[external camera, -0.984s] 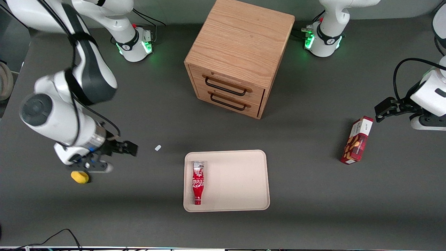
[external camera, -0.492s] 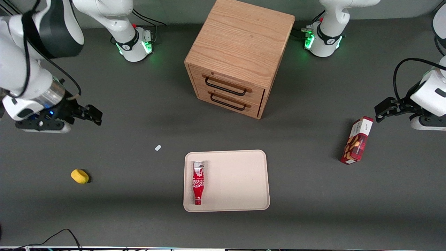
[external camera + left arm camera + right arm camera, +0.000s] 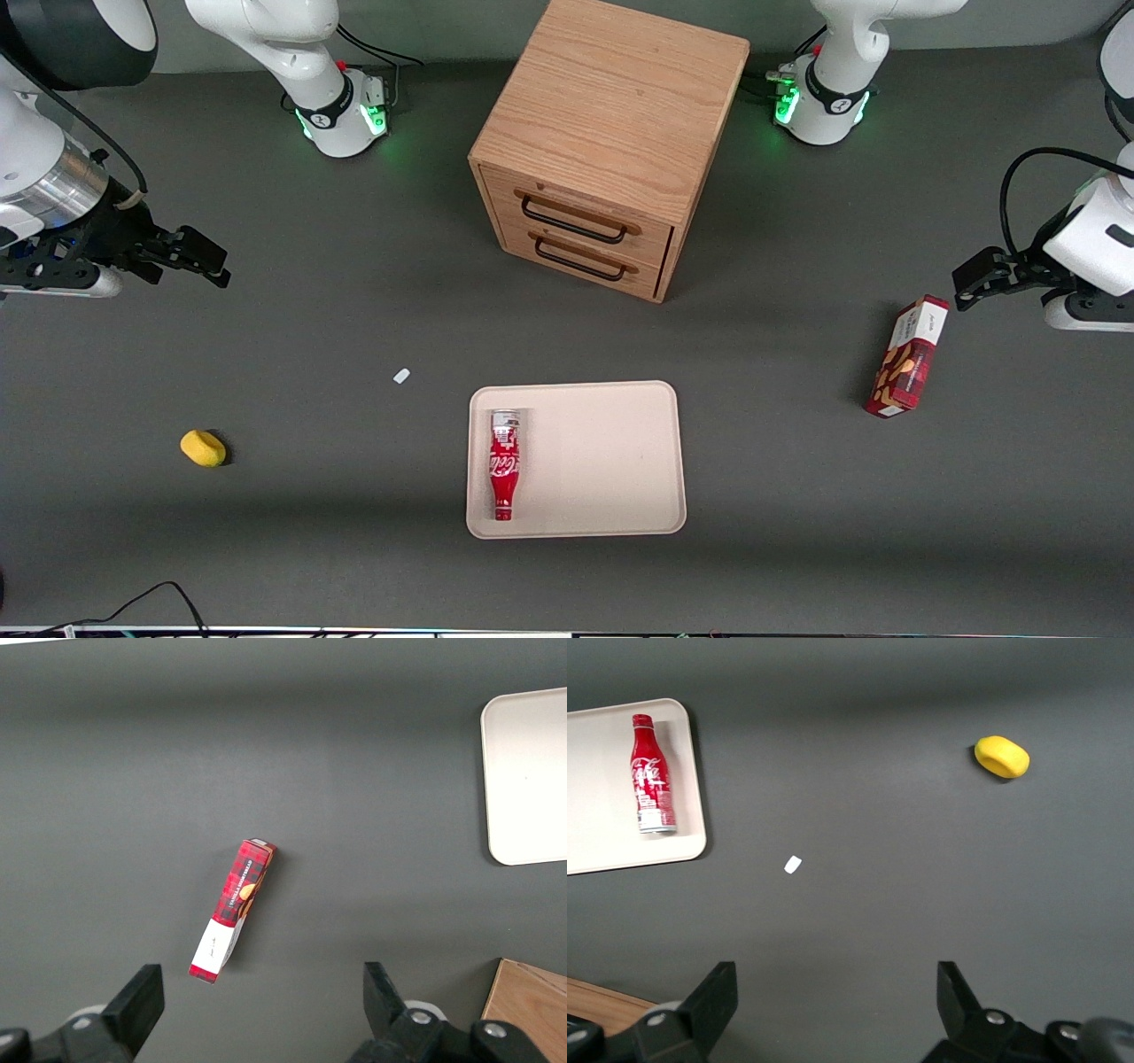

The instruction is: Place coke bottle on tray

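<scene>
The red coke bottle (image 3: 504,464) lies flat on the cream tray (image 3: 602,461), along the tray's edge toward the working arm's end, cap toward the front camera. It also shows in the right wrist view (image 3: 651,773) on the tray (image 3: 602,806). My right gripper (image 3: 190,259) is open and empty. It hangs high over the working arm's end of the table, far from the tray and farther from the front camera than it. Its fingertips (image 3: 719,985) frame bare table.
A wooden two-drawer cabinet (image 3: 611,142) stands farther from the front camera than the tray. A yellow object (image 3: 203,447) and a small white scrap (image 3: 401,376) lie on the table toward the working arm's end. A red snack box (image 3: 908,357) lies toward the parked arm's end.
My right gripper has risen and pulled away from the yellow object, moving farther from the front camera and toward the working arm's end. The bottle and tray have not moved.
</scene>
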### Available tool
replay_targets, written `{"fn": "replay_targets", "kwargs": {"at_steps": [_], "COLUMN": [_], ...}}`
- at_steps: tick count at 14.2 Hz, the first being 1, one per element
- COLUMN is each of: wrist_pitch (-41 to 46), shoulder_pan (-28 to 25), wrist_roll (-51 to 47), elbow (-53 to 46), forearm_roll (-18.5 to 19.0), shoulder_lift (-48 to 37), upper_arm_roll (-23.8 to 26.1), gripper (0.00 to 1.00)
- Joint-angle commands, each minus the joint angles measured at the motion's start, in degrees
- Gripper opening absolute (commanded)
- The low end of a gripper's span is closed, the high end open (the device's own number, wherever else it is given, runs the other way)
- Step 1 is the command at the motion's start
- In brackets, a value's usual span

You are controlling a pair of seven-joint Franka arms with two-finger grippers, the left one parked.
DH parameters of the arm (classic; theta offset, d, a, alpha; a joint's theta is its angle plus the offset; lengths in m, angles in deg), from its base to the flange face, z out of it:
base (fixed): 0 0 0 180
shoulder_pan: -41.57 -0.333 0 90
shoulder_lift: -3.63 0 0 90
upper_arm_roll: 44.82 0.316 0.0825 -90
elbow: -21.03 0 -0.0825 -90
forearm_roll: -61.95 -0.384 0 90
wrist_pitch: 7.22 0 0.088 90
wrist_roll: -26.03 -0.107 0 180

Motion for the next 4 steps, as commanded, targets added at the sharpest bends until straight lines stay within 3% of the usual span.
{"fn": "replay_targets", "kwargs": {"at_steps": [1,4], "wrist_pitch": [1.31,2.1], "shoulder_pan": [0.71,0.71], "wrist_roll": [1.68,2.12], "elbow": [-2.27,-2.8], "forearm_roll": [-1.63,-1.01], "shoulder_lift": [0.66,0.84], "upper_arm_roll": [0.2,0.38], "gripper": [1.0,1.0]}}
